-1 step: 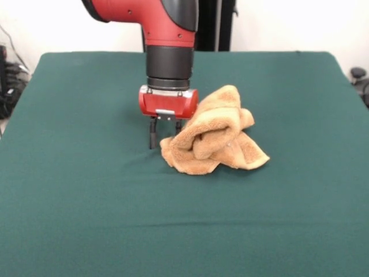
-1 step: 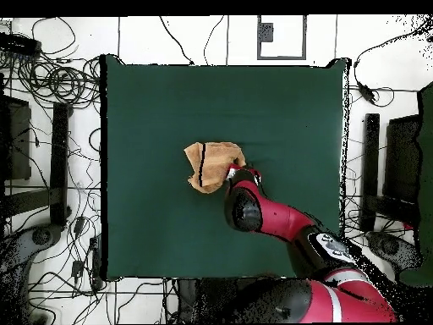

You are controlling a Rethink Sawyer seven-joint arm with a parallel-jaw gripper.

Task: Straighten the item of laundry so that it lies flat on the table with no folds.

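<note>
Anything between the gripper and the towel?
No. In the front view the gripper stands right at the towel's edge on the table; nothing between.

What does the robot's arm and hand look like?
The arm is chunky and round, bright red with black sections. Its hand has a red boxy body with a small silver plate and thin dark fingers below.

One camera sits well above the desk (image 1: 69, 190) and looks down across it at a slant, towards the arm. The other hangs high above, looking straight down at the whole desk (image 2: 152, 110) and, it seems, floor around it. Both see the desk top.
</note>
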